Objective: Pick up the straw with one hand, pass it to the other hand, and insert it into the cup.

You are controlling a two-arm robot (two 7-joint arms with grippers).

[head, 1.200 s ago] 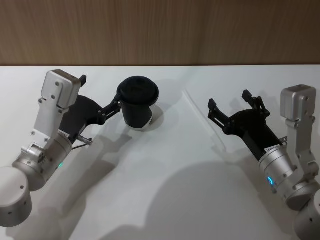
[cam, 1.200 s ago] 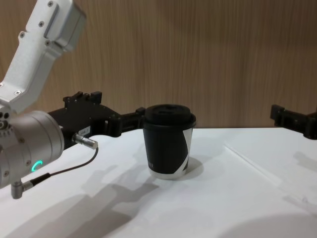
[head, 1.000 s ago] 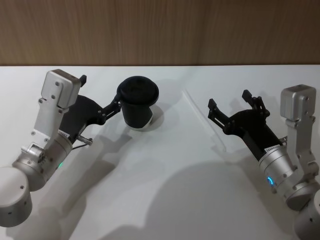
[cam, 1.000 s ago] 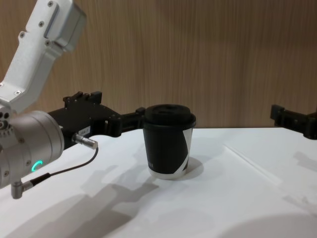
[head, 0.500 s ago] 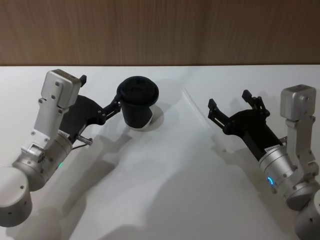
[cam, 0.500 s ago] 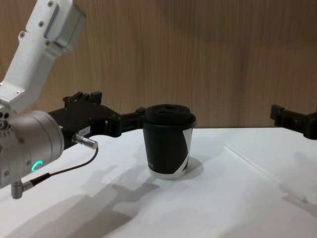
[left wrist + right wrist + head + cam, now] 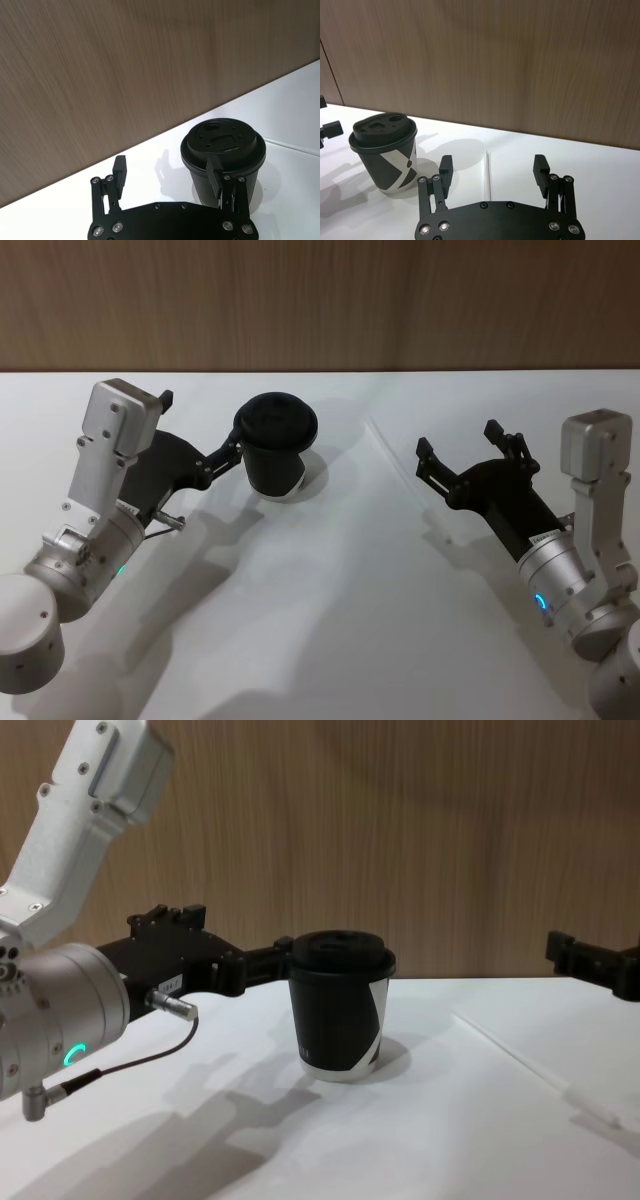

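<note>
A: What sort of place is this?
B: A robotics lab, by the look: a plain white desk (image 7: 330, 640) set against a wood-grain wall (image 7: 320, 300), with a silver left arm (image 7: 100, 480) and right arm (image 7: 592, 490) reaching over it.

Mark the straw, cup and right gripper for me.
straw (image 7: 488, 175), right wrist view, mid-length of the tube.
cup (image 7: 330, 1015), chest view, black side wall.
right gripper (image 7: 493, 164), right wrist view, midway between its open fingertips.

A white table (image 7: 330, 640) is spread across the head view from 3 to 9 o'clock. It is backed at 12 o'clock by a brown wood-grained wall (image 7: 320, 300). Soft shadows are cast on the tabletop.
</note>
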